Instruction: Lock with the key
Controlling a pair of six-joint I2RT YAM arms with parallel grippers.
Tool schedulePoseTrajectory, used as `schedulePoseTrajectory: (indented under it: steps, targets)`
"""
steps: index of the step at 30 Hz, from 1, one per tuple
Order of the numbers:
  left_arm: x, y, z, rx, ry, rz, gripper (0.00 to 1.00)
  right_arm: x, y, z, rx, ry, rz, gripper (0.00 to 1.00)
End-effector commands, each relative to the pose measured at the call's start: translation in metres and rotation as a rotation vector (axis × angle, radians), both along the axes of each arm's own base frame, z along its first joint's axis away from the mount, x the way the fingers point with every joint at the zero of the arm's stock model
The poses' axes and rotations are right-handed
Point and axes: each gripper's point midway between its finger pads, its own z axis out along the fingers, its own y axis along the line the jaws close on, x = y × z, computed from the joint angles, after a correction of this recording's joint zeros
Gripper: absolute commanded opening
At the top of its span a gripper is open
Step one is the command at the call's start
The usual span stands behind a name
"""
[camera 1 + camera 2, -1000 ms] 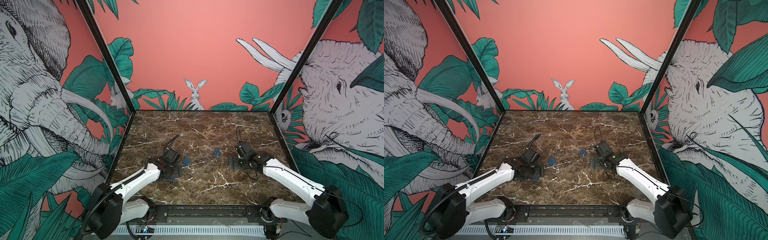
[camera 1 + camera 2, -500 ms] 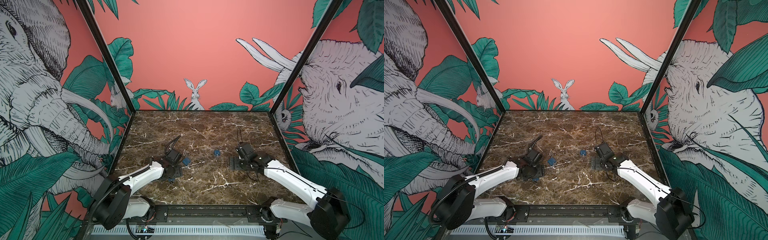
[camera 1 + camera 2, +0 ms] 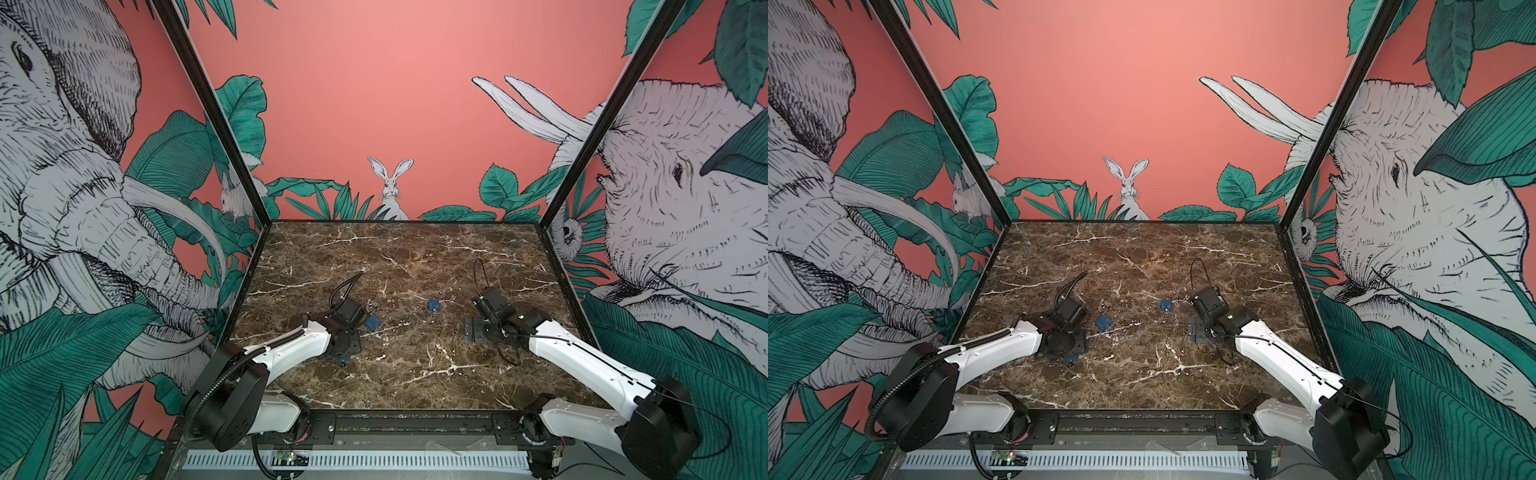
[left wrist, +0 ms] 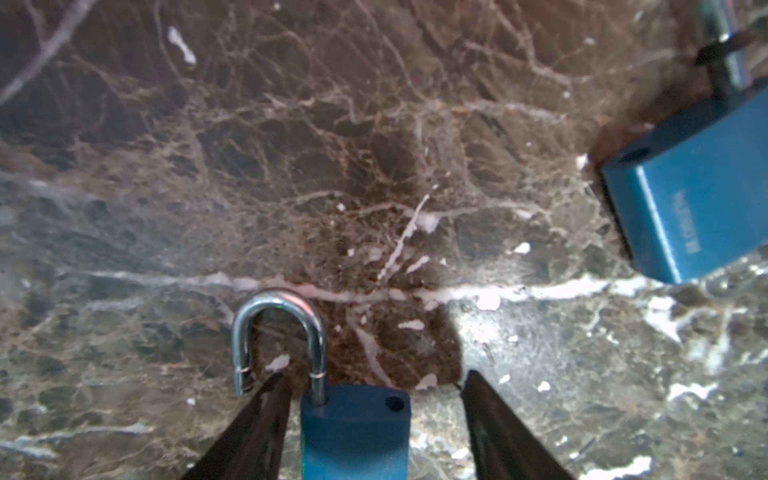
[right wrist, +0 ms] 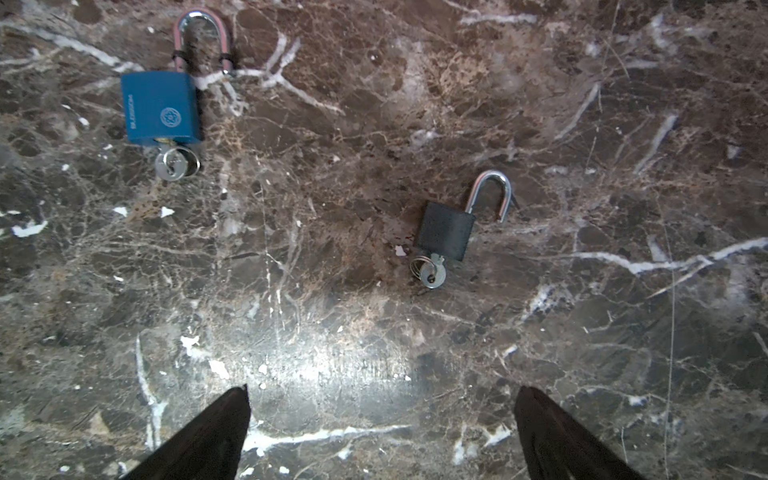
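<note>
Padlock point(image 4: 353, 428) lies on the bench point(image 4: 415, 166) between the part-open jaws of my left gripper point(image 4: 375, 374), unclamped, long axis along the fingers point(image 4: 262, 415), open shackle point(image 4: 278, 328) pointing away; my right gripper point(image 5: 383, 388), wide and empty, sits farther off; key probably at its hidden near end.

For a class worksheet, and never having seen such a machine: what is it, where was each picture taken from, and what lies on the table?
Two robot arms ending in two-finger pincers work over a marble table. The wide pictures come from one two-eyed camera above, the close-ups from a camera on each wrist. Four padlocks lie there. A big padlock and the small padlock have keys in. The left gripper straddles another padlock, not clamped; the right gripper is open, empty.
</note>
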Motion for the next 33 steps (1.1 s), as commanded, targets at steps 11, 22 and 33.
schedulePoseTrajectory:
  steps: [11,22,33]
  targets:
    - [-0.009,0.004,-0.010,0.007,0.025,0.006,0.41,-0.001,-0.002,0.009,0.017,-0.036,-0.018,0.99]
    - [-0.004,-0.001,-0.002,-0.006,0.010,-0.010,0.28,-0.003,0.010,0.011,0.126,-0.064,-0.026,0.99]
    - [0.018,-0.021,0.057,-0.098,-0.089,-0.039,0.22,0.002,0.045,0.047,0.253,-0.151,0.201,0.99]
